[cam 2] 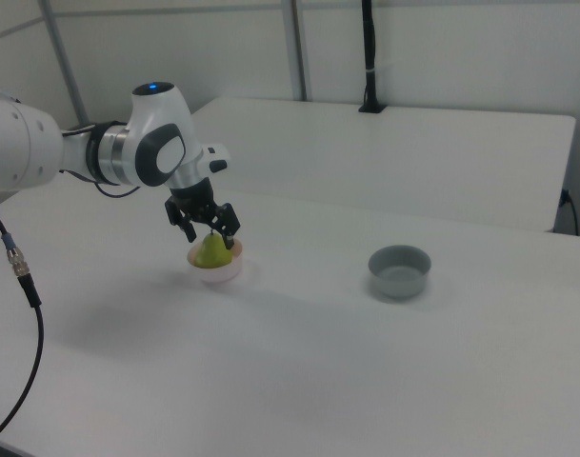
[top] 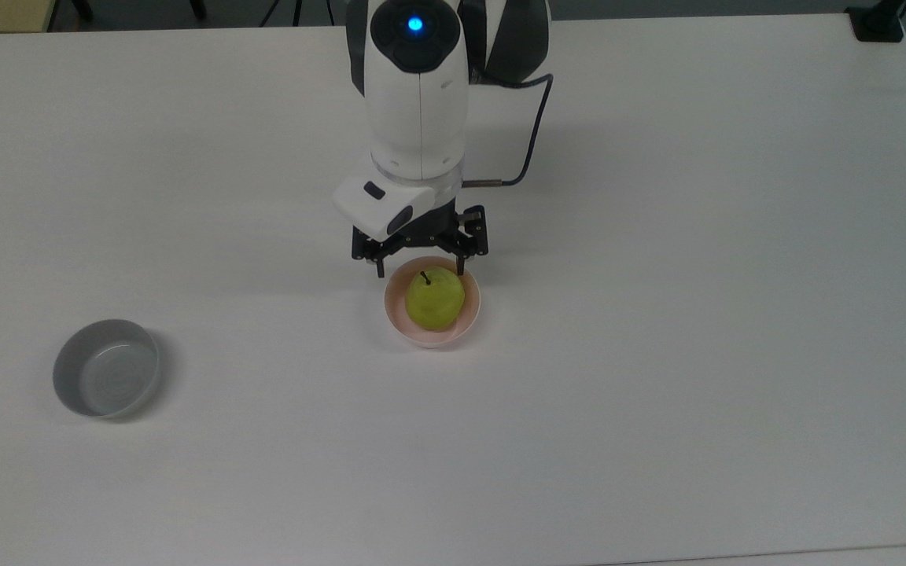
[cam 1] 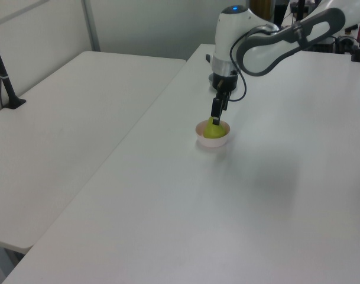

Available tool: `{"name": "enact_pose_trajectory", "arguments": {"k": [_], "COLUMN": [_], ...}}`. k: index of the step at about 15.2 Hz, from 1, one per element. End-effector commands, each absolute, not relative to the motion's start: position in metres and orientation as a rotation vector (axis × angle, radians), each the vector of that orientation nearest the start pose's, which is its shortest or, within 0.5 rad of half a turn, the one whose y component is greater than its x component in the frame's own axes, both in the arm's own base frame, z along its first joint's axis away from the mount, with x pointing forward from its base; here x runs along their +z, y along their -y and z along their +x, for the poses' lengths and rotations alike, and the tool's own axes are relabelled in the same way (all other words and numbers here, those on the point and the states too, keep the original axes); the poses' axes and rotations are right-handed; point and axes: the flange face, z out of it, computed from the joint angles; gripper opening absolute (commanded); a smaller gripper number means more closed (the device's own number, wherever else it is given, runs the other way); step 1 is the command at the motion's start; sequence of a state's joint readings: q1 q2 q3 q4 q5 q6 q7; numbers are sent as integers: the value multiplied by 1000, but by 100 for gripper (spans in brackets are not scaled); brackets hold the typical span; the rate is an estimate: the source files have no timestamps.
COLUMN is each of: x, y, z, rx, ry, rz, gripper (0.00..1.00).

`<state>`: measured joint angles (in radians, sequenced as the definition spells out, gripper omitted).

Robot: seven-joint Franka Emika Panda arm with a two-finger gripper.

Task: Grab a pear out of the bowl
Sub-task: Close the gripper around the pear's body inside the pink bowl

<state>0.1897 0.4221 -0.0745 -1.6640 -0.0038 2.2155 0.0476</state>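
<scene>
White and matte, the worktop [top: 657, 354] carries 2 bowls and 1 pear, with 1 robot arm [top: 418, 102] reaching over it. A 2nd white table [cam 1: 73, 118] stands against its edge at the left view's left, and pale partition walls with metal posts close off the room behind. 1 black post [cam 2: 368, 57] rises from the far table in the right view.

Both bowls are small, round and smooth-walled. The bowl [top: 395, 310] near the worktop's middle is pale pink; the grey bowl [top: 106, 378] sits well apart, toward the top view's left, and holds nothing. The pear [top: 435, 299] is yellow-green and roundish with a short dark stem, and it sits upright inside the pink bowl, filling most of it.

The end effector [top: 420, 272] is black, mounted on a glossy white wrist with a blue light on top. Its 2 fingers are spread apart, pointing down, and hang just above the bowl's far rim, astride the stem end of the pear without gripping it.
</scene>
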Motion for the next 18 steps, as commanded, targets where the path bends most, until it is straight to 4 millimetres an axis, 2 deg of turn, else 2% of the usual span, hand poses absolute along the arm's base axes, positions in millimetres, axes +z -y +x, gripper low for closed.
{"name": "enact_pose_trajectory", "arguments": {"k": [1,2,4,6,10,18], "x": [360,357,354,353,340,333], "y": [-88,-88,-88,-87,-88,-99], "z": [686,687,687,687,688,690], "rx": [-258,-255,-251,-249,-221,-262], "ry": [128,127,135,137,142,164], "rz": [-3148,-3148,-3153,-3155,-3161,-3153], "gripper": [100,100,92,88,88,89]}}
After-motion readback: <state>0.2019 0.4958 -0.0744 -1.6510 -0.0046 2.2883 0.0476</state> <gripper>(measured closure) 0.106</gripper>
